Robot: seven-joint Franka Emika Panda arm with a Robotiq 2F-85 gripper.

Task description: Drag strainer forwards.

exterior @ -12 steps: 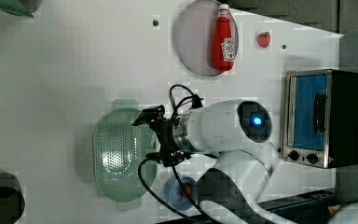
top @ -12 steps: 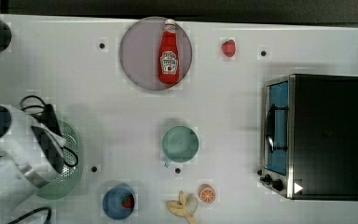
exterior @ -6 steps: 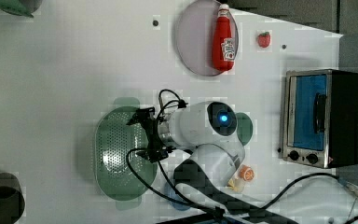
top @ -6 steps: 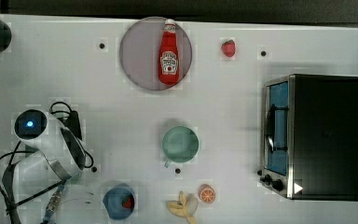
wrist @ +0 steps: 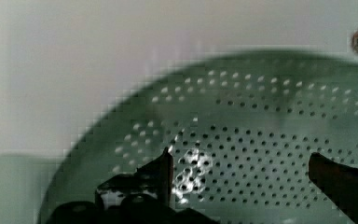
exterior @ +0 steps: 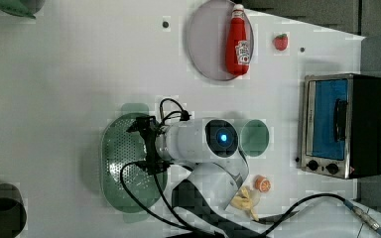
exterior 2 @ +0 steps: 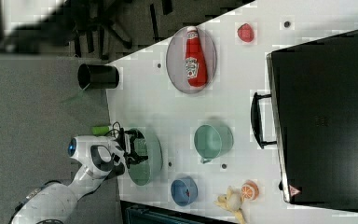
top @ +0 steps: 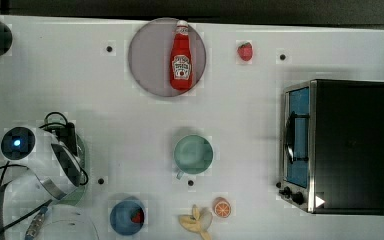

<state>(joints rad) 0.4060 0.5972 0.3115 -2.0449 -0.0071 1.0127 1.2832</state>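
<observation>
The arm (exterior: 198, 144) reaches in from the table's edge, bent at the wrist, its gripper (wrist: 242, 172) pointing down with fingers (wrist: 161, 170) spread wide.

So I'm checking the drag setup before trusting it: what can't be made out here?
- Whether the end effector touches the strainer: wrist view shows open fingers over the holes, contact unclear.
- Most of the strainer in the top view: the arm covers it.
- The blue bowl's red contents: too small to identify.
- The banana: cut off by the top view's bottom edge.
</observation>
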